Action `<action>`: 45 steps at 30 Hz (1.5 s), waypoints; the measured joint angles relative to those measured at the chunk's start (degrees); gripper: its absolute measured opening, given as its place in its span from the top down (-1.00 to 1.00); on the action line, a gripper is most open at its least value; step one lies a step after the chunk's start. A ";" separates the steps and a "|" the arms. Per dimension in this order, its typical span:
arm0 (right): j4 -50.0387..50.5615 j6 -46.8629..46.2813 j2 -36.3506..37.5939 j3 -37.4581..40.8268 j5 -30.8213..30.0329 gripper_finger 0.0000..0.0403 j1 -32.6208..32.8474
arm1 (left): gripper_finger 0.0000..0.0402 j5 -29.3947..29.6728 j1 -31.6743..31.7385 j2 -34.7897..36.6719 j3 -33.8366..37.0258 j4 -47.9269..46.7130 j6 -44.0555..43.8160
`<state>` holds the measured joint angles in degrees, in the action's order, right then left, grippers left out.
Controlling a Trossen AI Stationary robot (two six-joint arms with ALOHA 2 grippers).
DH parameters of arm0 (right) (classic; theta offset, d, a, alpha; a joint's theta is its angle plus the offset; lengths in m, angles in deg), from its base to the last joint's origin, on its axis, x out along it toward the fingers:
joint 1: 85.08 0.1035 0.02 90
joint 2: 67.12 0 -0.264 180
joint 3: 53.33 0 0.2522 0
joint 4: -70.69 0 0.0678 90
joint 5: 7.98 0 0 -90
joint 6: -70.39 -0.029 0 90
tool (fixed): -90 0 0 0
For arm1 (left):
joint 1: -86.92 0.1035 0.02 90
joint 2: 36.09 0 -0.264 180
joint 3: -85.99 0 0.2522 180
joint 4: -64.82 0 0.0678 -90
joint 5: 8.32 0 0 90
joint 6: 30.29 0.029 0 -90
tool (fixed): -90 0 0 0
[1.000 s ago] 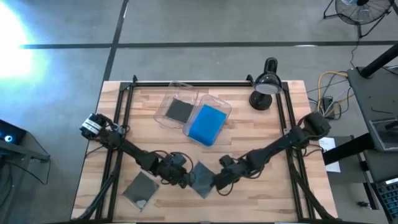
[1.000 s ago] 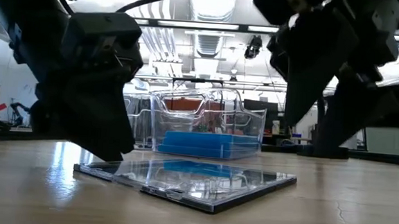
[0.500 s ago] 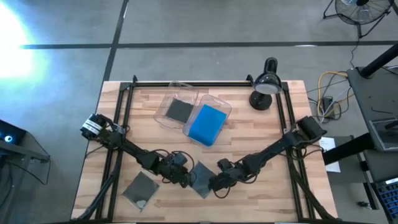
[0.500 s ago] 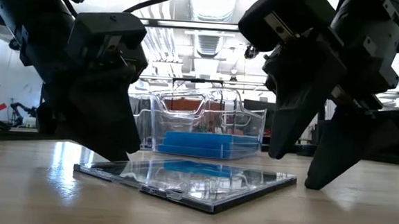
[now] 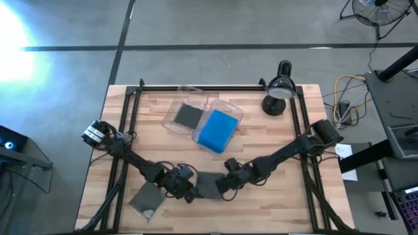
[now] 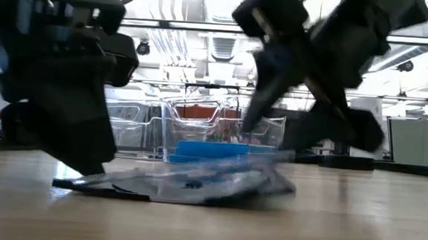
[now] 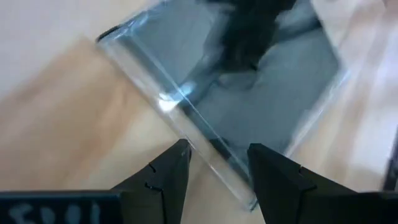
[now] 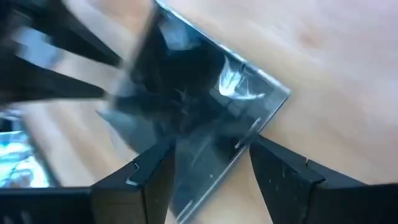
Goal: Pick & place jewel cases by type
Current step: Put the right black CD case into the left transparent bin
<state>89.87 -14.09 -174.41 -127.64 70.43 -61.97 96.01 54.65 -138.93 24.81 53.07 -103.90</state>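
A dark jewel case (image 5: 206, 184) lies near the table's front middle, between my two grippers. In the low view the jewel case (image 6: 188, 184) rests on its left part while its right side is tipped up. My left gripper (image 5: 188, 192) stands open at the case's left edge, which runs between its fingers in the left wrist view. My right gripper (image 5: 221, 186) stands open at the case's right corner. A second dark jewel case (image 5: 147, 199) lies flat at the front left. My left gripper (image 7: 214, 168) slants down from the left, with the case's left edge (image 7: 208, 152) between its open fingers; I cannot tell whether they touch it. My right gripper (image 8: 208, 168) slants down from the right, and the case's right edge (image 8: 245, 137) lies against the inner side of one finger (image 8: 273, 168). That side of the case is raised off the table.
Two clear bins stand at the far middle, one (image 5: 186, 114) holding a dark case, the other (image 5: 217, 129) holding blue cases. A black lamp (image 5: 277, 98) sits at the far right. A black frame rail (image 5: 215, 88) runs along the table's edges.
My right gripper has moved down and toward the table's left, onto the case's right corner. My left gripper has sunk a little toward the near edge. The case has slid slightly left and turned, and its right side has tipped up off the table.
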 joint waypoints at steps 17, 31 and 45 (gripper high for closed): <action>18.10 5.63 3.02 -2.26 3.02 0.03 -0.24 | 0.27 1.15 -1.62 -0.01 -0.22 0.93 -2.32; 8.51 4.71 0.93 -1.59 8.17 0.03 1.16 | 0.27 4.97 0.91 0.65 -0.73 1.07 -1.81; 15.80 7.96 1.08 -1.24 2.24 0.03 -0.35 | 0.27 -0.83 1.17 1.08 -1.07 8.60 7.45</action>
<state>105.67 -6.13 -173.33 -128.88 72.67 -62.32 95.18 55.82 -137.84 23.73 61.68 -96.45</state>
